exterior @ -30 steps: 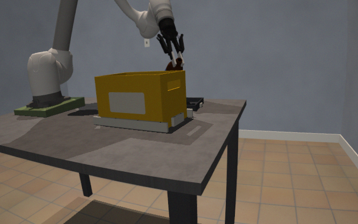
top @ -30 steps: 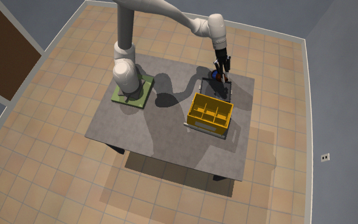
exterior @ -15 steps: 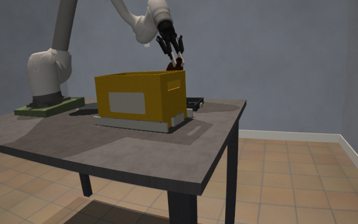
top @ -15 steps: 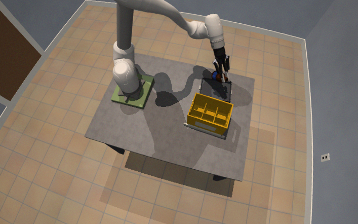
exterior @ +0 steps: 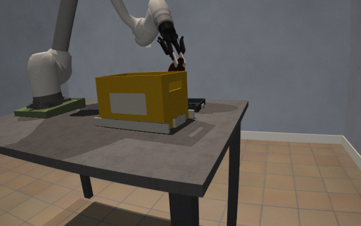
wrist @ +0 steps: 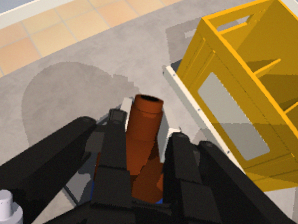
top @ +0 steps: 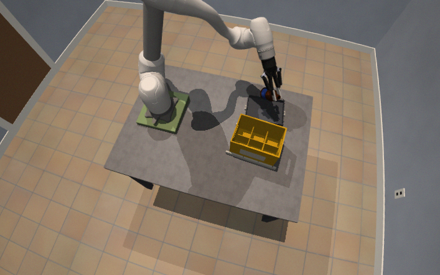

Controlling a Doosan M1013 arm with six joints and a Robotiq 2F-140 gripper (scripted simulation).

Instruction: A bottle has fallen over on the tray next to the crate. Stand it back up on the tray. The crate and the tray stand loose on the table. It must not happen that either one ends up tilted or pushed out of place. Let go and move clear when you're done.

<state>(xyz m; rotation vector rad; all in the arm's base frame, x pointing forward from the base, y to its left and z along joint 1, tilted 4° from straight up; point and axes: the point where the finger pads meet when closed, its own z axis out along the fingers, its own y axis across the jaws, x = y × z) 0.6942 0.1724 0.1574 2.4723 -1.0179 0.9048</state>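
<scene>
The brown bottle [top: 270, 95] [exterior: 173, 68] [wrist: 140, 159] with a blue part is off the tray, held in the air and tilted. Its open mouth points toward the crate side; its blue part is at the far, back-left side in the top view. My gripper [top: 276, 95] [exterior: 180, 62] [wrist: 144, 115] is shut on the bottle's neck, with a light fingertip on each side. The dark, shallow tray [top: 254, 111] [exterior: 194, 107] [wrist: 81, 184] stands on the table below. The yellow crate [top: 235, 147] [exterior: 131, 84] [wrist: 192, 65] hides the bottle's lower part in the exterior view.
The crate stands right beside the tray, with light rails [top: 250, 160] [exterior: 131, 125] [wrist: 197, 107] along its foot. Its visible compartments are empty. The arm's green base plate [top: 180, 112] [exterior: 47, 113] is at the other end of the table. The table's back edge is close behind the tray.
</scene>
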